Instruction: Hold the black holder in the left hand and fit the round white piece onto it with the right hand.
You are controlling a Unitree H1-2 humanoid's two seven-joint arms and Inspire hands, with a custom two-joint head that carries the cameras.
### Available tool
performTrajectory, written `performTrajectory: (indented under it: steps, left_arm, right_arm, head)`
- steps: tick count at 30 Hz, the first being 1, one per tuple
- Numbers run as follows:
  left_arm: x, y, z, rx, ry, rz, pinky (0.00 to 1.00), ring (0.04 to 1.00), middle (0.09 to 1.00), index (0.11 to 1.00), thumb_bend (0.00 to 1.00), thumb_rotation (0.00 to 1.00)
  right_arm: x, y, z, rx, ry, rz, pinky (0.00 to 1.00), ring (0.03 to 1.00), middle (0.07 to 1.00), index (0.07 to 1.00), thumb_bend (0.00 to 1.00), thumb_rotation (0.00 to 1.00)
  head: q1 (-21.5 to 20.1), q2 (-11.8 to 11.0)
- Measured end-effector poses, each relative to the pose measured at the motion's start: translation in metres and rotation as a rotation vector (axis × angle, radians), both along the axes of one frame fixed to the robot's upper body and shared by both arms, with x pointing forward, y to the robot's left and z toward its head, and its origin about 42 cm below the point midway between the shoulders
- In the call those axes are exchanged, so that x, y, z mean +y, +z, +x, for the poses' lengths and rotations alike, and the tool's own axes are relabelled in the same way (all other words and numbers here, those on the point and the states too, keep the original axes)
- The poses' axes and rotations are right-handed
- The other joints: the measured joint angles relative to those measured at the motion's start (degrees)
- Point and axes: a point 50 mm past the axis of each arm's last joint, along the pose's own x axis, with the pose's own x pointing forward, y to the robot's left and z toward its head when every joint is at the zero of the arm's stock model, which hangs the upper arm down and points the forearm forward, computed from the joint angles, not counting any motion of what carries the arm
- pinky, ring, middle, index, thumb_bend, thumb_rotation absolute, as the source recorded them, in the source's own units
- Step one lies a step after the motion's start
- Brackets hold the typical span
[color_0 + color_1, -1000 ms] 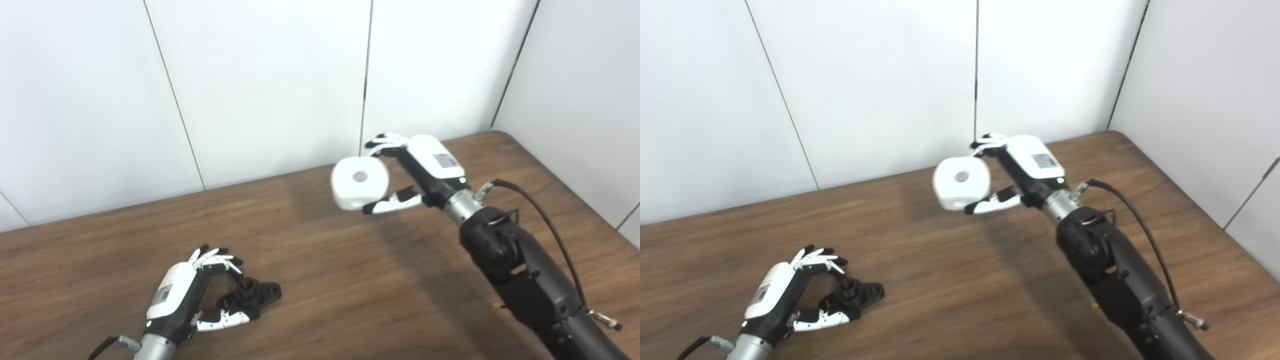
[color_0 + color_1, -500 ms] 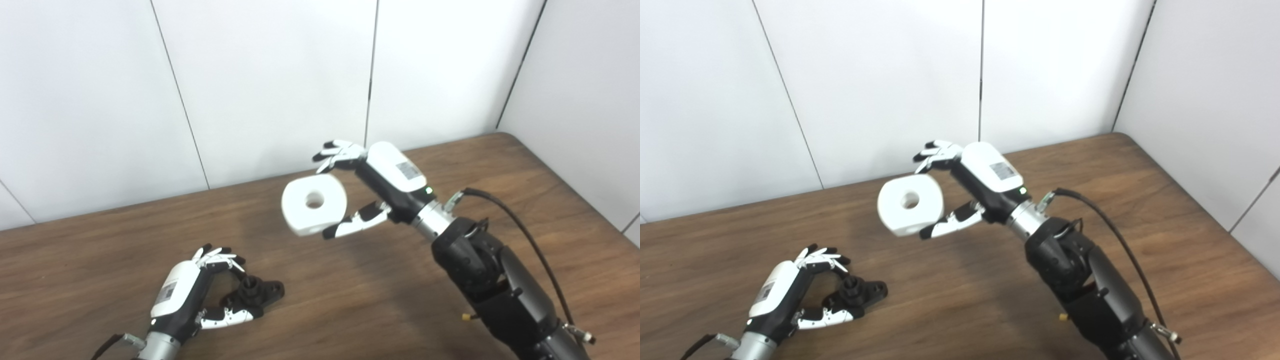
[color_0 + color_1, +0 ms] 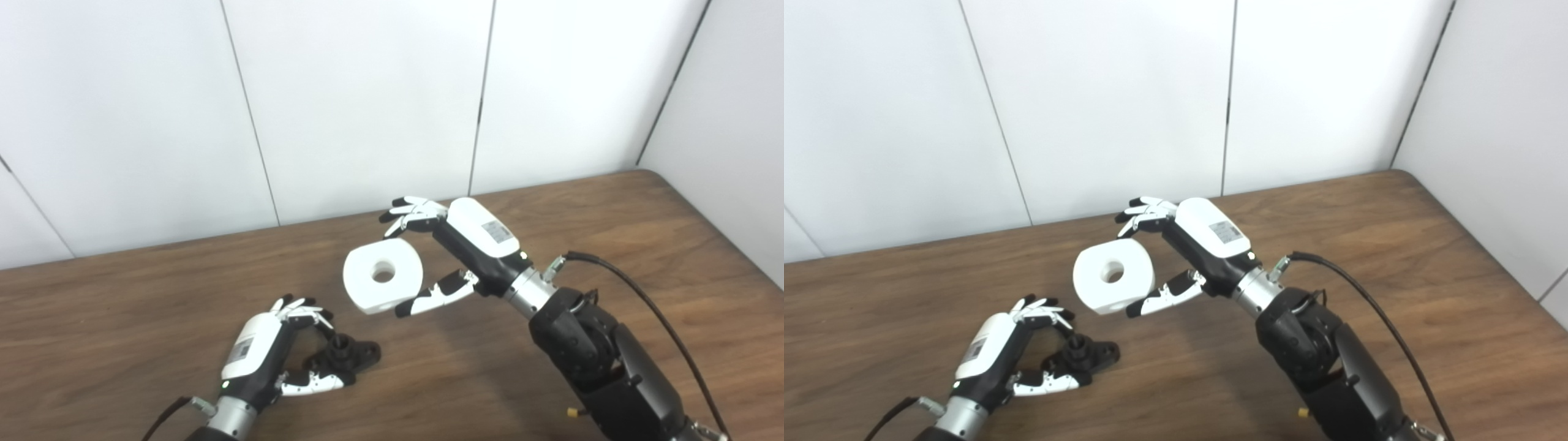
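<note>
Carrying stage: right hand [image 3: 456, 260] clamped on white piece [image 3: 382, 283]; left hand [image 3: 269, 349] clasping black holder [image 3: 343, 357]. Next: align hole over post.

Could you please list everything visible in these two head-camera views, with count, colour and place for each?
round white piece: one, white with a centre hole, held in the air above the table, up and right of the holder.
black holder: one, black with an upright peg, on the table near the front left, between the left hand's fingers and thumb.
table: one, dark brown wood grain, filling the lower part of the view.
wall panels: several, white, behind and to the right of the table.
cables: two, black, one running along the right arm and one at the left wrist.
left hand: one, white and black, around the holder.
right hand: one, white and black, gripping the round white piece.
</note>
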Motion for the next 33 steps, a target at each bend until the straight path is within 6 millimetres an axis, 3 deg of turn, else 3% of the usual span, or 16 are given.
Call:
performTrajectory:
  steps: [17,24,33]
  left_arm:
    - [-0.015,0.000,0.002,-0.017,0.001,0.003,1.00,0.886,0.747,0.482,0.52,0.06]
    - [-0.019,0.000,0.002,-0.008,0.013,-0.001,1.00,0.885,0.749,0.482,0.52,0.06]
    - [-0.023,0.000,0.001,-0.010,0.007,-0.003,1.00,0.883,0.744,0.482,0.52,0.06]
  right_arm:
    - [0.028,-0.027,-0.001,0.071,0.059,0.091,0.71,0.889,0.802,0.551,0.45,0.32]
    - [0.028,-0.039,-0.003,0.091,0.059,0.106,0.72,0.894,0.806,0.554,0.44,0.35]
    - [0.029,-0.051,-0.010,0.123,0.043,0.156,0.73,0.900,0.809,0.556,0.43,0.29]
  head:
    - [4.1,0.7]
    - [6.6,1.4]
    - [5.5,1.3]
